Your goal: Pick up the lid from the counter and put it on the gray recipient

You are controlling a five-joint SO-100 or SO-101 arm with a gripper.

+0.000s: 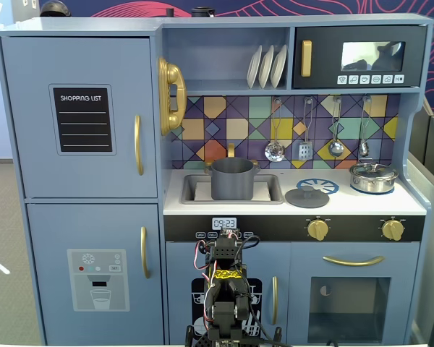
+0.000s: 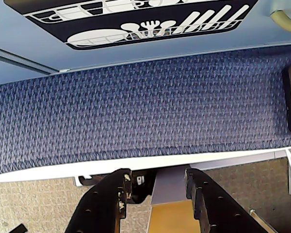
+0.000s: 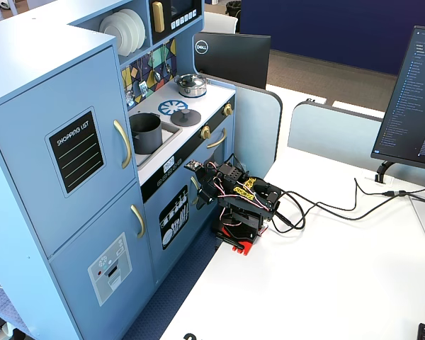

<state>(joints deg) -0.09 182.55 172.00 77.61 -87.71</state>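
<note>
Lid: the lid (image 1: 307, 196) lies flat on the toy kitchen's counter (image 1: 412, 204), just right of the sink (image 1: 194, 189), with its knob up; in a fixed view it sits near the blue burner print (image 3: 173, 107).
Handling: it looks light, stiff and matte, so probably not slippery; the small central knob seems the best place to pinch, since the disc lies flush.
Gray recipient: the gray recipient (image 1: 232, 178) stands upright in the sink, open-topped, just left of the lid.
Steel pot: a shiny pot (image 1: 372, 177) stands well to the right, lidded.
End effector: the end effector (image 2: 157, 187) is partly spread, holding and touching nothing, and points at the blue carpet (image 2: 136, 116).
Arm: the arm (image 3: 239, 200) is folded low on the white table (image 3: 326, 283), well below the counter.
</note>
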